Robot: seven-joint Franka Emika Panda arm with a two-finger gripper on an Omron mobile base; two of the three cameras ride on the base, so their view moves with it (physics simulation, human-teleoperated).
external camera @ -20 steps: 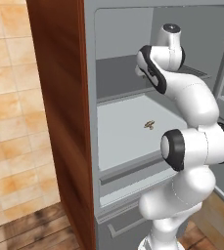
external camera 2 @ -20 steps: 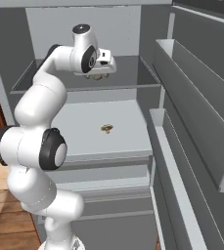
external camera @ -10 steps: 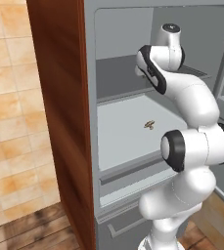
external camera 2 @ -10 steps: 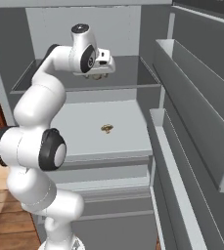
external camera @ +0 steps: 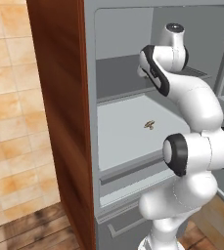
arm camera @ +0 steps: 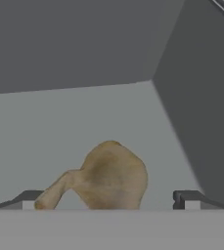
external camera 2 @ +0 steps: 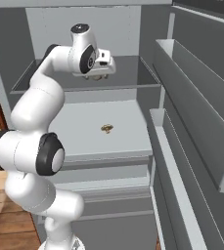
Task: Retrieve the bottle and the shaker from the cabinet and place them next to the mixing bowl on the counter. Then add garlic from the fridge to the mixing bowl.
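Tan garlic [arm camera: 109, 179] lying between wide-open, empty gripper [arm camera: 108, 199] fingertips on upper fridge shelf [external camera 2: 128, 82]; retrieval underway; next: lowering, closing.

pale fridge shelf [external camera 2: 84, 132] with one small brown mushroom-like item near its middle

Inside the open fridge [external camera 2: 147, 29] I count two shelves: one upper shelf [external camera 2: 128, 83] and one lower shelf [external camera 2: 84, 132]. On the lower shelf lies one mushroom-like item, small and brown. Below the shelves I count two drawers [external camera: 128, 195]. One robot arm [external camera 2: 40, 107] stands in front, and it has one gripper [external camera 2: 98, 76] with two finger tips [arm camera: 184, 197].
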